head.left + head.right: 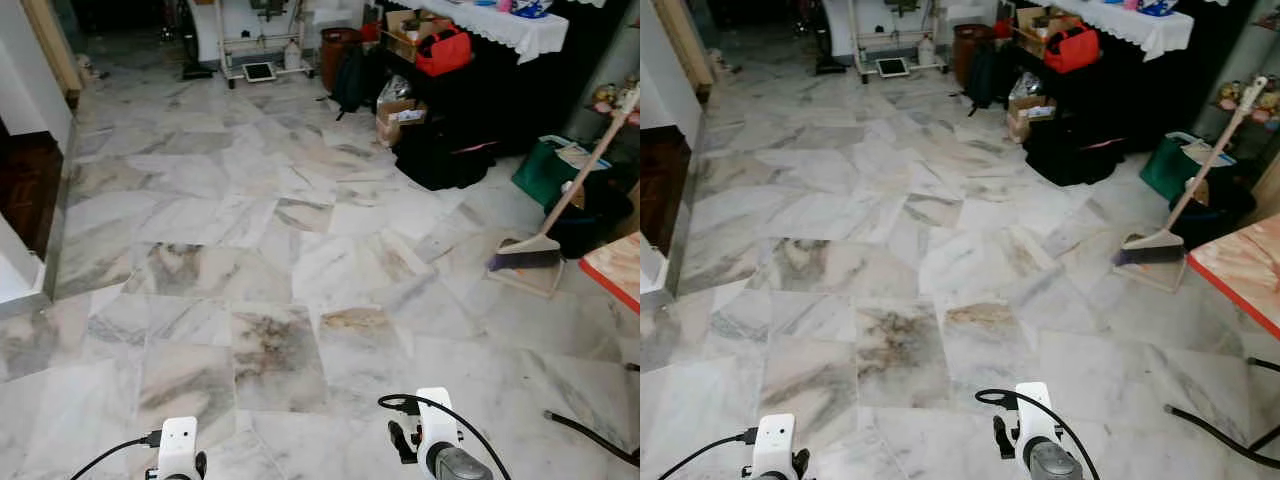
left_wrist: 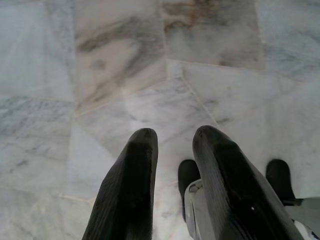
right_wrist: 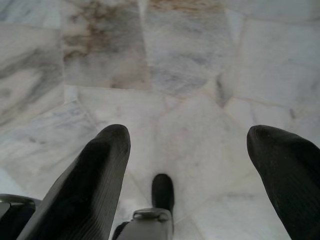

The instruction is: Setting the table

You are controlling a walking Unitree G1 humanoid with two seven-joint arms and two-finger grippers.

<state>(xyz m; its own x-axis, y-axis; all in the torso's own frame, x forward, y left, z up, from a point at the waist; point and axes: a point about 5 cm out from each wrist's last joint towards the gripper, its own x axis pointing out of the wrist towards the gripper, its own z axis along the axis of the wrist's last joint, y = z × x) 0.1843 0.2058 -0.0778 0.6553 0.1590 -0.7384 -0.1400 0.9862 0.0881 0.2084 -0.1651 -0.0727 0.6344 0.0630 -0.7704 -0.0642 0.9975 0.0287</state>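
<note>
Two grippers held low over white-and-grey veined marble floor (image 1: 300,250). Left gripper (image 2: 172,145): fingers narrowly parted, nothing gripped. Right gripper (image 3: 187,145): fingers spread wide, nothing gripped. Red-edged wooden table corner (image 1: 1240,270) seen ahead-right of right gripper, pale-handled broom (image 1: 1160,240) just beside it.

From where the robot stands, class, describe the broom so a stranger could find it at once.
Look to the right side of the marble floor, near the orange-topped table. The broom stands there, bristles on the floor, its pale handle slanting up past a green bag. It is the one long-handled thing among the bags and boxes.
</note>
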